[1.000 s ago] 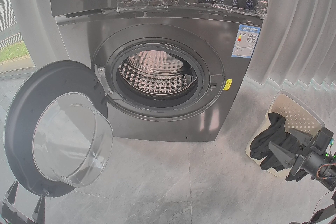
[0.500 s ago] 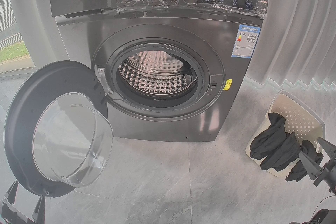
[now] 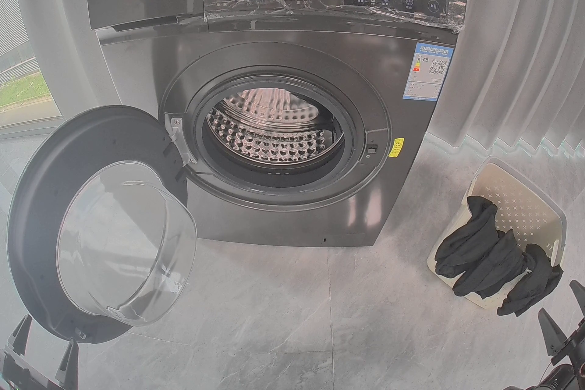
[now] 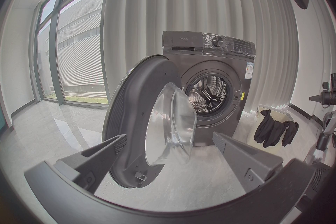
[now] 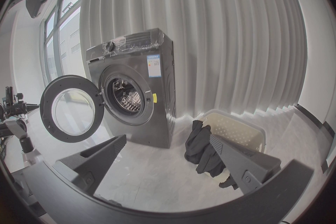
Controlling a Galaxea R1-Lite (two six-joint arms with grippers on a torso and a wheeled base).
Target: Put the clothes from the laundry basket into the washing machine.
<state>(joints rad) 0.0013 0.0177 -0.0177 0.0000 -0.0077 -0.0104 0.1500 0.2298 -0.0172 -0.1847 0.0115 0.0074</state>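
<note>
I am holding the right end effector released beside black clothes draping over the laundry basket. The left end effector is released, facing the washing machine and its open door.

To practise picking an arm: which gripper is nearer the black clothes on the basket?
Right. The right gripper sits beside the black clothes; the left gripper is across the floor, by the washer door.

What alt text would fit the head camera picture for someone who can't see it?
A grey washing machine stands with its round door swung open and its drum empty. Beside it on the floor, black clothes drape over the rim of a laundry basket, the open right gripper nearby.
</note>
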